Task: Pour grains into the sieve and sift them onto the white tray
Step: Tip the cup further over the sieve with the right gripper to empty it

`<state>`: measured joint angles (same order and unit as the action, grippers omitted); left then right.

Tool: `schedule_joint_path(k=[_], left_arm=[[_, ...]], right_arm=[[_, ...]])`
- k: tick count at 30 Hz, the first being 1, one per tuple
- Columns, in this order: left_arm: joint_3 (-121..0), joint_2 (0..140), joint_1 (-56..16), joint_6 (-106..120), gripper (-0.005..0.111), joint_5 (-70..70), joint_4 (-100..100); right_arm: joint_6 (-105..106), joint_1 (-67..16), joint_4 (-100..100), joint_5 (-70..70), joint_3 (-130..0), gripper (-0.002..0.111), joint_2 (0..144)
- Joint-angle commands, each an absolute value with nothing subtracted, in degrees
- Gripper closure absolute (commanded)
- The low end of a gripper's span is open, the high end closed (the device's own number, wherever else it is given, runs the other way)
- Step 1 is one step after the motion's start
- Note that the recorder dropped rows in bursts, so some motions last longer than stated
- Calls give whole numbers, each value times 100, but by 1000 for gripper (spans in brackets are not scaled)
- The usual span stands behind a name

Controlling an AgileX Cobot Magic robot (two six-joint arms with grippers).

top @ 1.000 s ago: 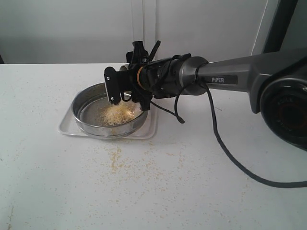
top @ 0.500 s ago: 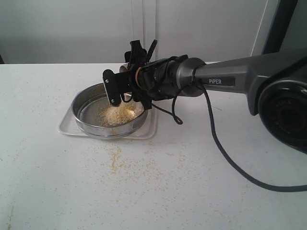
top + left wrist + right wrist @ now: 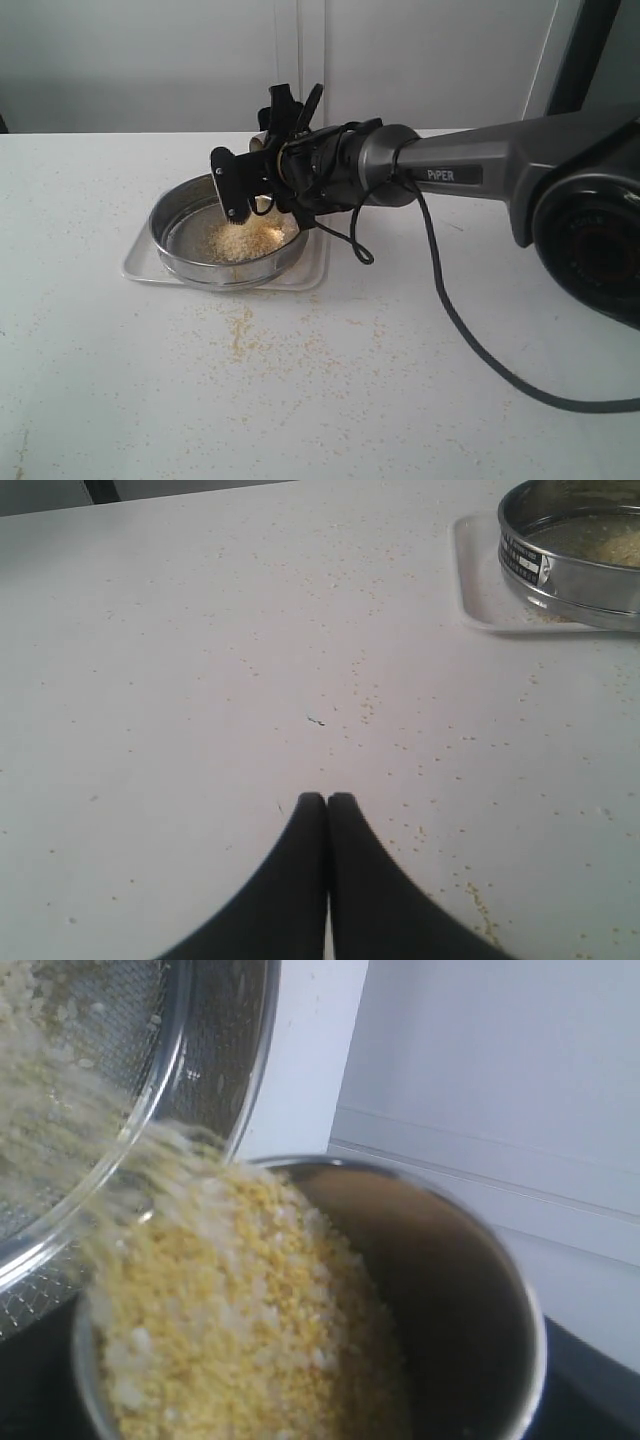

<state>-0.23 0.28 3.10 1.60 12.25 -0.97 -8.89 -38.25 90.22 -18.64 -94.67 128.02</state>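
The grains [image 3: 230, 1330], golden-yellow mixed with pale bits, are seen sliding out of a tilted steel cup [image 3: 460, 1290] over the rim of the sieve [image 3: 168, 240], and a small heap of them is gathered on its mesh. The sieve is set inside the white tray [image 3: 135, 268], whose rim shows around it. The cup is gripped by the right gripper [image 3: 248, 190], whose jaws are spread wide around the cup's body above the sieve's far edge. The black wrist camera is seen hanging over the mesh. The left gripper [image 3: 327, 802] is held above the table [image 3: 380, 400], well apart from the tray, its fingers [image 3: 295, 870] pressed together with nothing between them. Stray granules [image 3: 238, 335] are scattered on the table in front of the tray, and a black cable [image 3: 450, 300] is draped from the right arm [image 3: 470, 165] down to the table.
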Motion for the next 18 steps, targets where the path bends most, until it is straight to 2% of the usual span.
schedule_joint_path(k=[1,18], left_arm=[[0,0,326,152,107,1209,-144],[0,0,326,152,107,1209,-144]], right_arm=[[-880,-3889,9100,-2101,-9533,108,12739],[-570,-4090,9111,-2832,-9533,108,12739]])
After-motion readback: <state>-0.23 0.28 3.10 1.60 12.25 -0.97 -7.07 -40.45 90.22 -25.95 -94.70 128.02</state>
